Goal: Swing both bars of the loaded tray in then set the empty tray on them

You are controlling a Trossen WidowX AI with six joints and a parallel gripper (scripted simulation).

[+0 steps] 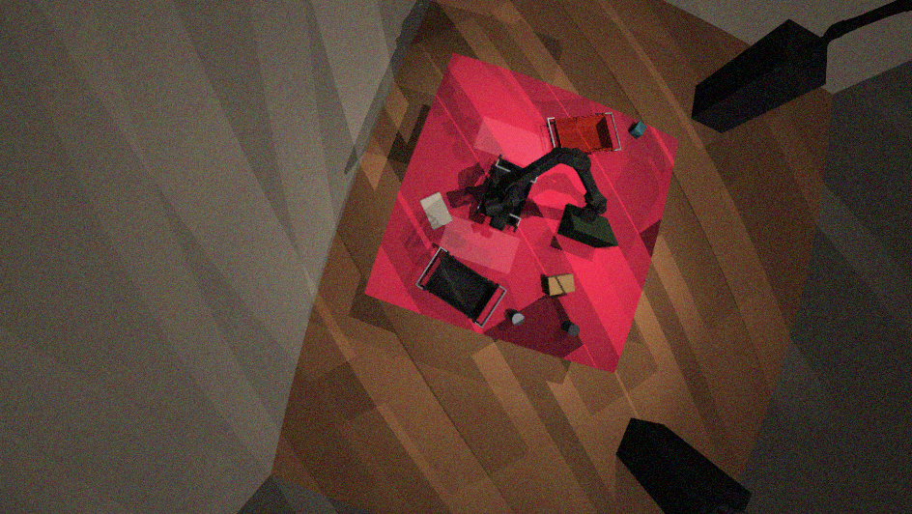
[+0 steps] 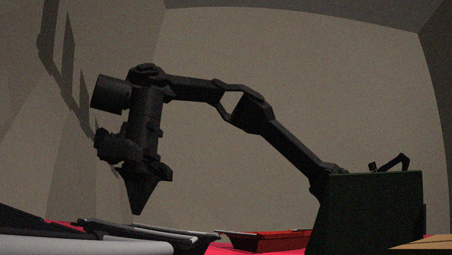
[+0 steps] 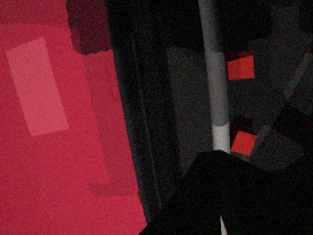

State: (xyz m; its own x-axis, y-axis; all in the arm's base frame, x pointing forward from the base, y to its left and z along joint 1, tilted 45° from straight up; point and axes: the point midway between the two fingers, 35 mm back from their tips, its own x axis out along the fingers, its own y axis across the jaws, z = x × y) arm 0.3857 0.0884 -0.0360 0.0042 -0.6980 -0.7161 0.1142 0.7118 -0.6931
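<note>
The gripper [image 2: 138, 207], closed on nothing, is poised above a dark tray's [image 3: 177, 79] smooth grey wire bar [image 3: 210, 49], red blocks [image 3: 240, 67] being seen beside it.

A red tabletop stands over a wooden floor. On the tabletop lie three trays: a red tray [image 1: 582, 131] near the far corner, a dark tray [image 1: 500, 191] mostly hidden under the arm in the middle, and a black tray [image 1: 461, 286] near the front-left edge, its wire bars swung out at both ends. A pale flat block [image 1: 436, 211] rests left of the middle tray. The arm's dark green base [image 1: 590, 231] stands on the tabletop's right half. A tan box [image 1: 558, 284] sits before it, with a grey cylinder [image 1: 516, 317] and a small dark cylinder [image 1: 570, 328] nearby. A teal cube [image 1: 637, 128] lies beside the red tray.
</note>
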